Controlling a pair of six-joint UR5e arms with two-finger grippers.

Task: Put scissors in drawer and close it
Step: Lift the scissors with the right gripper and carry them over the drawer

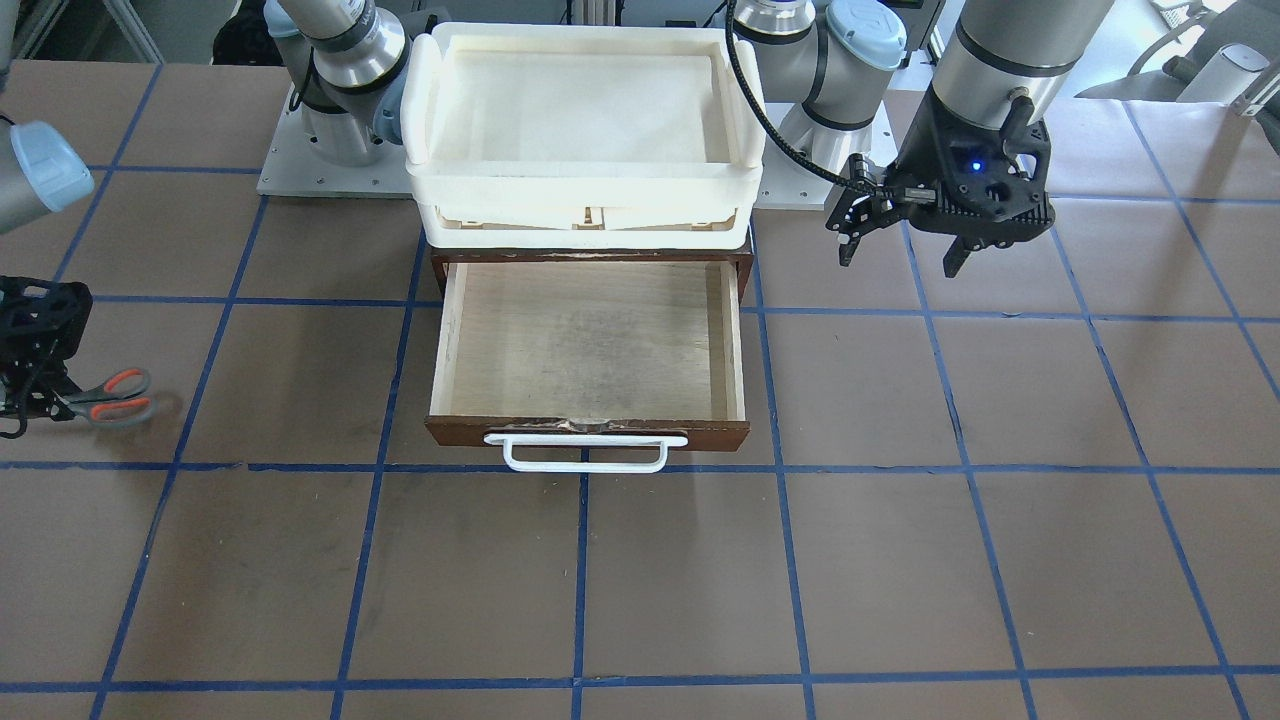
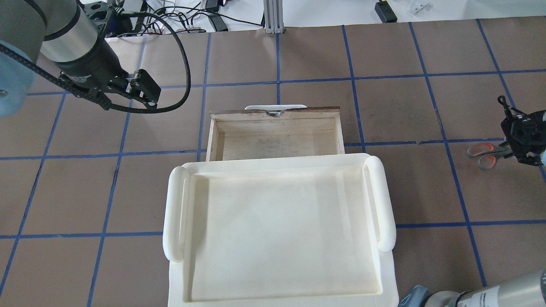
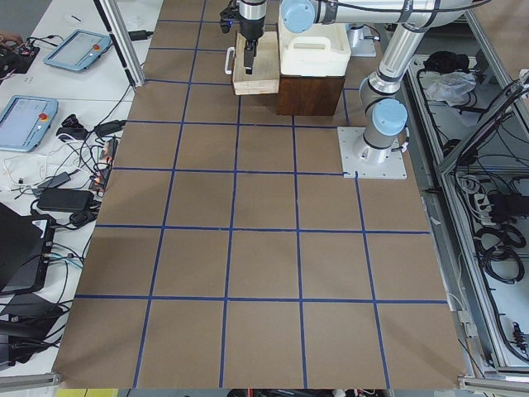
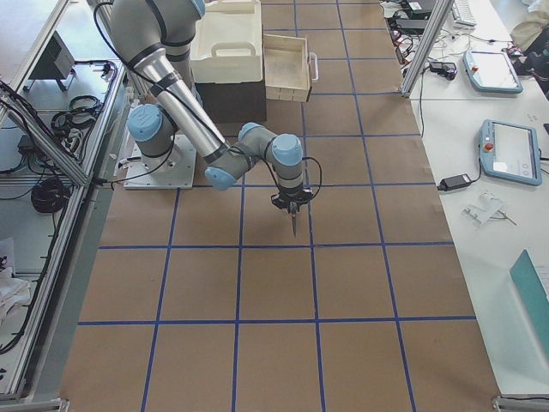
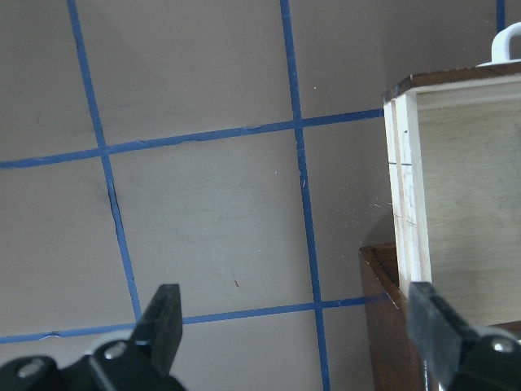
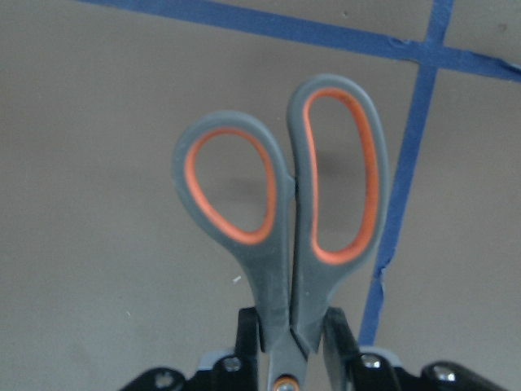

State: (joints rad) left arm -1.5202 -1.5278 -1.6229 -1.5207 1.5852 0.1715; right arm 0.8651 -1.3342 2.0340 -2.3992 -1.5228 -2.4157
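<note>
Half done at best: clamps scissors [image 6: 277, 285] near pivot in right jaws for drop into open drawer [image 1: 590, 340]; holds left jaws wide, empty, near it.

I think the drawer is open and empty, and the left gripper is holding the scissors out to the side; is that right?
Not quite: the right gripper, not the left gripper, holds the scissors, as the right wrist-mounted view shows. The drawer is indeed open and empty.

left tool [image 5: 297, 314] spread wide, raised | right tool [image 6: 291, 332] clamped on scissors [image 6: 277, 285]
</note>
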